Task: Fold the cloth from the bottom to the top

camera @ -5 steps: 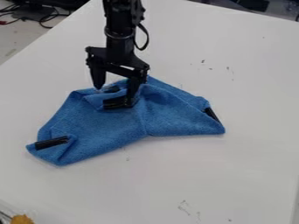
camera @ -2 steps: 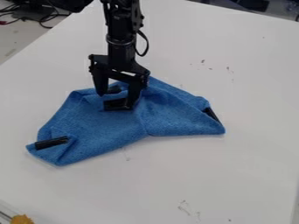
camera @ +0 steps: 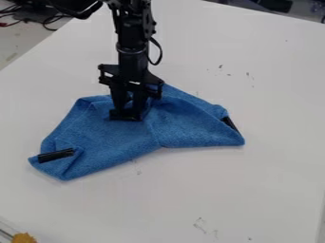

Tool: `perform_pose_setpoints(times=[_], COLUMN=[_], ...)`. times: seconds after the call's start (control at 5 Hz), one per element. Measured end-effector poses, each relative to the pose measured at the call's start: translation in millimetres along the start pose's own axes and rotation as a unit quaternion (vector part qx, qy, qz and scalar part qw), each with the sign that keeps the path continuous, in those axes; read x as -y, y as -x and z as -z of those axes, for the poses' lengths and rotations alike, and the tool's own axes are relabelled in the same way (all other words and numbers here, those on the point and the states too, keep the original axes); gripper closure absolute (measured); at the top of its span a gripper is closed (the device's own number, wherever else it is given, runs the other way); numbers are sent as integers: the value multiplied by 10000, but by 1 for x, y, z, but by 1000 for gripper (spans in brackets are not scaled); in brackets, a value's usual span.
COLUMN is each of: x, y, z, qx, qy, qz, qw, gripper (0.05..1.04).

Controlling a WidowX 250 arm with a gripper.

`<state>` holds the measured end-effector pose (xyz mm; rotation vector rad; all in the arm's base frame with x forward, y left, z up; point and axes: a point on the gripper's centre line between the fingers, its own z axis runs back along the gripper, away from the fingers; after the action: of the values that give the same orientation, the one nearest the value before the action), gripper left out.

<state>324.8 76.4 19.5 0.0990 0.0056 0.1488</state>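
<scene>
Lower over the cloth [camera: 108,137] now sits the pincer [camera: 129,114], and its two fingers [camera: 119,97] stand closer together than in the earlier frames. More of the arm [camera: 132,47] also shows at the top edge, while the outline of the cloth looks the same. The pincer is narrowly spread, its tips down at the cloth's far middle part, by a black strip [camera: 120,115]; whether any fabric is caught between them I cannot tell.

The blue cloth lies on the worktop [camera: 254,190] under the pincer, creased and partly folded. Its long axis slants from the near left to the farther right, one end pointing left and slightly toward the camera, the other pointing right. The near edge bends inward midway. A second black strip [camera: 56,155] lies on its left end, a third [camera: 230,124] at its right end.

Cables [camera: 47,21] lie well beyond the cloth, far left; something orange [camera: 24,238] is nearer the camera than its left end.
</scene>
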Motion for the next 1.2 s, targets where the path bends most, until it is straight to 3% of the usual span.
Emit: perform_pose_setpoints(times=[0.2,0.4,0.6,0.8,1.0,1.2], x=[0,0,0,-3,-4,-1], y=[0,0,1,4,10,18], z=[1,3,4,4,-13,-9], qx=[19,9,-21,-117,-41,-84], qy=[45,77,72,-24,-169,-154], qz=[-53,-43,-44,-43,-17,-7], qw=[10000,10000,10000,9999,9998,9998], gripper=[930,1026,1032,1017,882,636])
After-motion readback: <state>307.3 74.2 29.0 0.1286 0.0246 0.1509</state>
